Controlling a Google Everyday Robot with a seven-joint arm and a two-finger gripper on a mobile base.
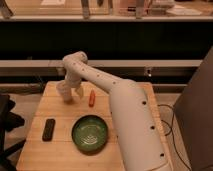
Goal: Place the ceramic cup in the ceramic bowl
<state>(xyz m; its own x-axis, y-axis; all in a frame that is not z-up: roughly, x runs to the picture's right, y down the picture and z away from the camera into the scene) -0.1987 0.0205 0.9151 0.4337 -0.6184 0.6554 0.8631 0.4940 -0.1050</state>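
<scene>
The ceramic bowl [90, 133], wide, green and dark-rimmed, sits on the wooden table [55, 155] near its front middle. My gripper [70, 94] hangs low over the table's far left part, well behind and left of the bowl. A pale shape at its tip blends with it. I cannot make out the white ceramic cup as a separate thing, so it may be hidden by the gripper or held in it. My white arm [130, 115] sweeps in from the right, behind the bowl.
A small orange-red object [92, 99] lies just right of the gripper. A flat black object [48, 129] lies at the left, in front of the gripper. Dark shelving stands behind the table. A dark chair [6, 125] stands at the left edge.
</scene>
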